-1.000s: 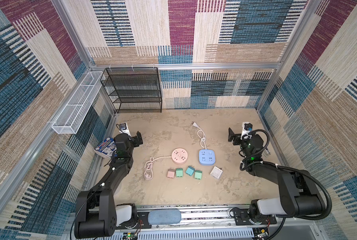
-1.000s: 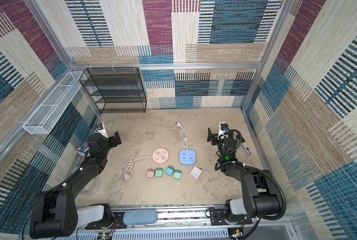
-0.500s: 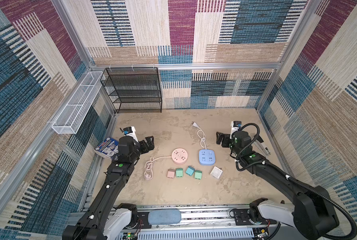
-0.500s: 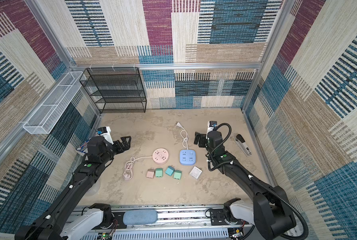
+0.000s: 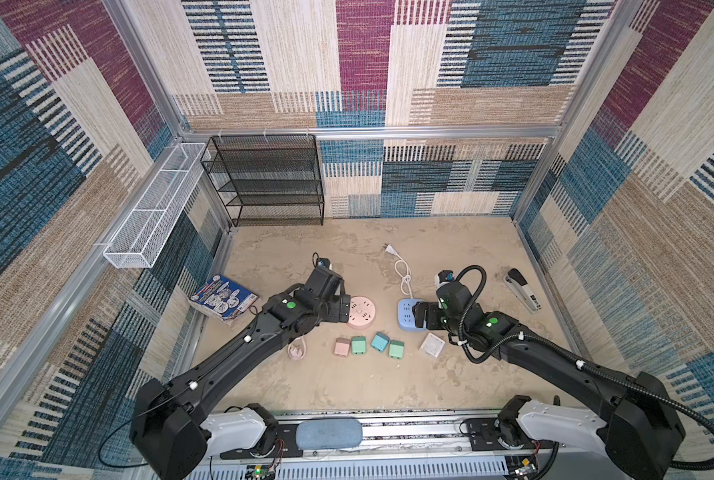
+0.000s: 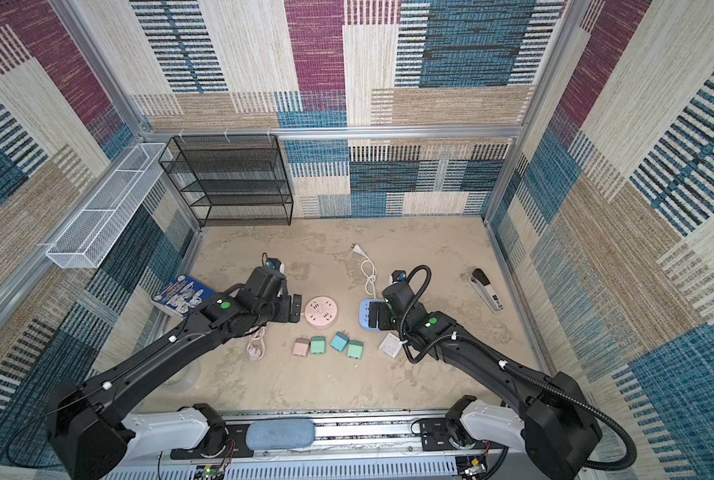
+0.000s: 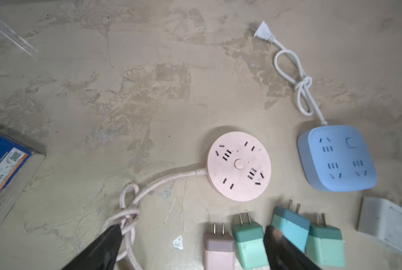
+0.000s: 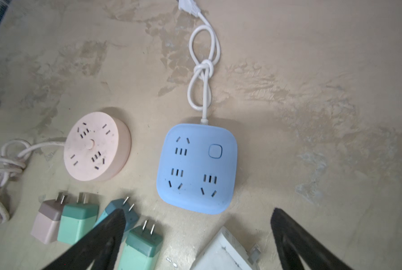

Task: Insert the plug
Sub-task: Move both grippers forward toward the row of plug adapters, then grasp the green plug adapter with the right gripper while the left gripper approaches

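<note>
Hands are both standing released, jaws wide, nothing held. L hand is hovering just beside the pink round strip. R hand is hanging over the near side of the blue square strip.

Counter is carrying all task items in one cluster, mid-area. Strips are lying flat, sockets facing up, near each other but apart, every socket showing empty.

Plugs are lying on the counter in a row just in front of the strips, none inserted: pink plug, green plug, teal plug, 2nd green plug, white adapter. Prongs are pointing toward the strips. Teal plug is sitting skewed vs. its neighbours. Task isn't naming which plug, so the intended one cannot be told.

Assessment (judgement only): step in hand is reading as approach-to-pick. In the R wrist view one finger is lining up over the teal plug, but the 2nd green plug is the likelier target.

Recs:
- Squaring the wrist to the plug's angle before descending. Row is packed close, so a finger going in at an angle risks nudging its neighbours.
- Gripping the body's flat sides only, leaving prongs fully exposed.
- Bracing the strip w/ L hand while pushing. Strips look light and are probably sliding under load.
- Pressing only once prongs are sitting in matching slots. Slots are small, so tolerance is tight.
</note>
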You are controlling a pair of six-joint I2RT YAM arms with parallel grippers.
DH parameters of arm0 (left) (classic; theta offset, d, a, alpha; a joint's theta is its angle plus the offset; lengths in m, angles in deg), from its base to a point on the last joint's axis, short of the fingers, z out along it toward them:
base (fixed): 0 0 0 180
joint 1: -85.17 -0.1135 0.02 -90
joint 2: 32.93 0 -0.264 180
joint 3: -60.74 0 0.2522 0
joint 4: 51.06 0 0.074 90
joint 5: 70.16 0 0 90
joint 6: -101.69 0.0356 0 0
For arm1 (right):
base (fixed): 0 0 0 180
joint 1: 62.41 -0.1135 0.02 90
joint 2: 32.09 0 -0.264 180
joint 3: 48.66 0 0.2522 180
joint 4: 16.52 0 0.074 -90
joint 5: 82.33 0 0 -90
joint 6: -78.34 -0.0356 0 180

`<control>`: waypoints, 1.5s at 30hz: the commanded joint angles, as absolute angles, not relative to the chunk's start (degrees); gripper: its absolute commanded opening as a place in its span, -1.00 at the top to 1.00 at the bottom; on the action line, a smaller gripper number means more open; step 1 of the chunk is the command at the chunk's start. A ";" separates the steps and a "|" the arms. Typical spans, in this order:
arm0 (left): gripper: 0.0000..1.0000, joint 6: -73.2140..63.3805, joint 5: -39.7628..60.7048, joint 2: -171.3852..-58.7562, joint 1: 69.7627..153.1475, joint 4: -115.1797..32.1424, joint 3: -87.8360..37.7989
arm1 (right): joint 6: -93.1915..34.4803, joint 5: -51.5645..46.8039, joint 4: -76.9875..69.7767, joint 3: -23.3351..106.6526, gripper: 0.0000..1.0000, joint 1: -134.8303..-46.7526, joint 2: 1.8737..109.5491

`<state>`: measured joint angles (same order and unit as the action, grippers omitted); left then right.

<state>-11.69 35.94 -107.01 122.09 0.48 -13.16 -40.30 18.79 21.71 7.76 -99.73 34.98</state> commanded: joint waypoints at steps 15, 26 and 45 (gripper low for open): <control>-0.90 -15.03 18.35 -105.25 120.22 -11.00 -8.06 | -57.45 18.37 32.02 2.64 -0.81 -101.56 30.19; -0.83 -14.58 17.74 -100.23 120.06 -12.48 -4.26 | -53.51 20.09 31.50 10.32 -0.64 -109.14 37.56; -0.74 -16.05 17.55 -91.38 116.81 -10.40 2.79 | -53.93 18.09 26.25 16.40 -0.29 -117.60 55.28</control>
